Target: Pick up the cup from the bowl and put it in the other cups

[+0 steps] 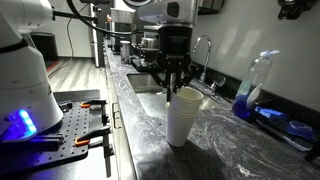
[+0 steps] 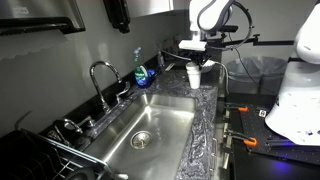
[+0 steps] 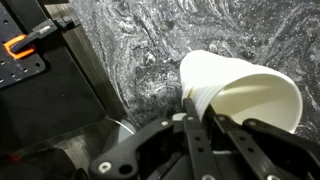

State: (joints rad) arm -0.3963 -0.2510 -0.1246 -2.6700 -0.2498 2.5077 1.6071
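A white tapered cup [image 1: 186,96] sits nested in the top of the stack of other white cups [image 1: 180,127], which stands upright on the marbled counter. The stack also shows in an exterior view [image 2: 193,75]. My gripper [image 1: 174,86] hangs straight down over the stack with its fingers at the top cup's rim. In the wrist view, the gripper [image 3: 200,118] has its fingers pinched on the near wall of the cup [image 3: 250,95], and several layered rims show beside them. No bowl is in view.
A clear bottle of blue liquid [image 1: 255,85] stands by the wall and shows again in an exterior view [image 2: 141,72]. A steel sink [image 2: 150,125] with a faucet [image 2: 100,75] lies beside the counter. A black plate with orange-handled tools [image 3: 25,45] borders the counter.
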